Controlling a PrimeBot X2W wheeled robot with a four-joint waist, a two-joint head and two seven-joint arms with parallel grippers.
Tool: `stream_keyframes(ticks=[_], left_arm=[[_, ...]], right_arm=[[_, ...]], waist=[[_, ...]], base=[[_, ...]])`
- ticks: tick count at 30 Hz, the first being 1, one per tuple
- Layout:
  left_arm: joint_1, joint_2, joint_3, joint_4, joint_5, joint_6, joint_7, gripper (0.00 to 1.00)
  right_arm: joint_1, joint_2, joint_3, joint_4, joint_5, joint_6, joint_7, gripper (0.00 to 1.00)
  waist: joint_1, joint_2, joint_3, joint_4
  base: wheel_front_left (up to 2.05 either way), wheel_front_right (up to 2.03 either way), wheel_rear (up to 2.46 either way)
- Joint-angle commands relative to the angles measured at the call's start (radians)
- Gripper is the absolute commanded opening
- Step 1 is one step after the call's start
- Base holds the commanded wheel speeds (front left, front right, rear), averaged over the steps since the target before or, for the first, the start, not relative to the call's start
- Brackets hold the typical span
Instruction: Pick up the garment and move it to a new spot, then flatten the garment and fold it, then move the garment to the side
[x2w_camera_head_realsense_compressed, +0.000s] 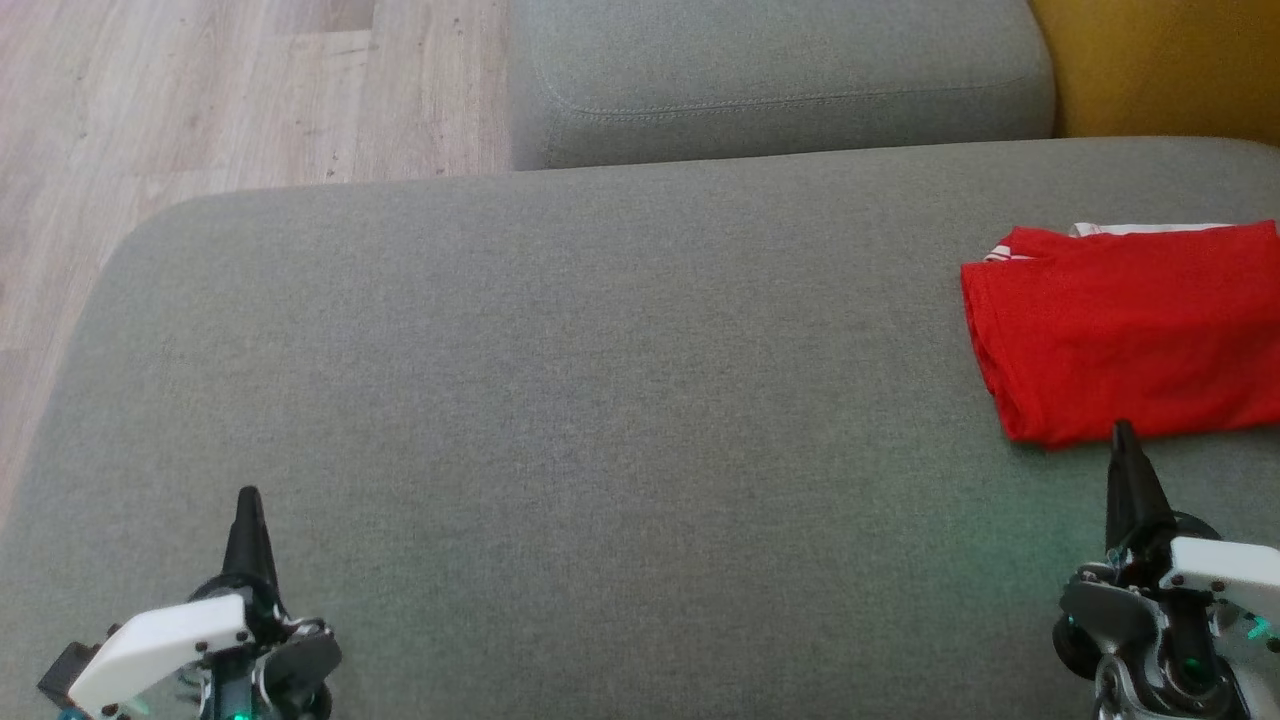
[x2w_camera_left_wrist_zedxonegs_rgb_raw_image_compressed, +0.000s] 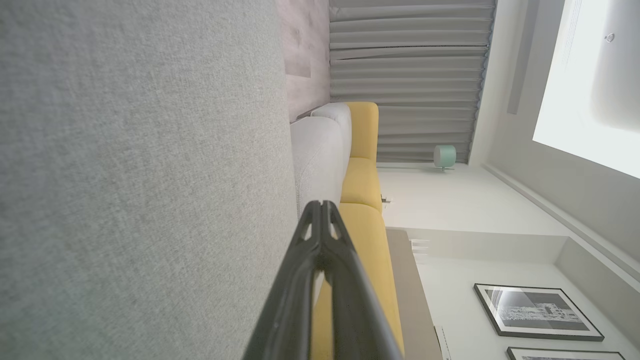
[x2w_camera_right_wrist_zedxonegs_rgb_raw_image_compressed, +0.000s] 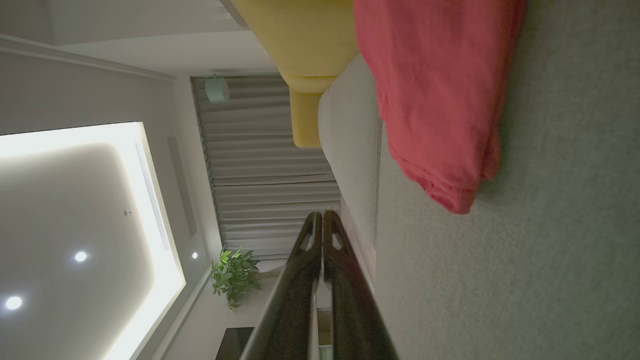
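A home living room: grey sofa (x2w_camera_head_realsense_compressed: 600, 350), curtains (x2w_camera_left_wrist_zedxonegs_rgb_raw_image_compressed: 407, 80), framed pictures (x2w_camera_left_wrist_zedxonegs_rgb_raw_image_compressed: 537, 311).

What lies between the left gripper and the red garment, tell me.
Bare grey cushion, in the head view: left gripper at lower left, red garment folded at the right edge.

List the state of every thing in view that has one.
red garment: folded, lying on the grey sofa cushion.
left gripper: shut, empty.
right gripper: shut, empty, by the red garment's near edge.
curtains: drawn.
ceiling light: on.
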Motion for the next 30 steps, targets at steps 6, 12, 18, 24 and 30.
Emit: stream_keyframes(ticks=[6,12,18,24,30], left_arm=[[-0.05,0.006,0.044,-0.028,0.006,-0.006,0.009,0.0],[-0.05,0.005,0.046,-0.028,0.008,-0.006,0.011,0.0],[-0.05,0.004,0.047,-0.028,0.01,-0.006,0.012,0.0],[-0.05,0.002,0.049,-0.028,0.011,-0.006,0.014,0.0],[-0.05,0.001,0.051,-0.028,0.012,-0.006,0.015,0.0]], right_arm=[[-0.048,-0.014,0.016,-0.033,-0.002,0.007,0.007,0.0],[-0.049,-0.012,0.014,-0.033,-0.003,0.007,0.009,0.0],[-0.049,-0.011,0.013,-0.033,-0.004,0.007,0.01,0.0],[-0.049,-0.01,0.011,-0.033,-0.006,0.007,0.011,0.0],[-0.049,-0.009,0.01,-0.033,-0.006,0.007,0.012,0.0]], waist=[[0.0,0.0,0.0,0.0],[0.0,0.0,0.0,0.0],[0.0,0.0,0.0,0.0],[0.0,0.0,0.0,0.0],[0.0,0.0,0.0,0.0]], base=[[0.0,0.0,0.0],[0.0,0.0,0.0],[0.0,0.0,0.0],[0.0,0.0,0.0],[0.0,0.0,0.0]])
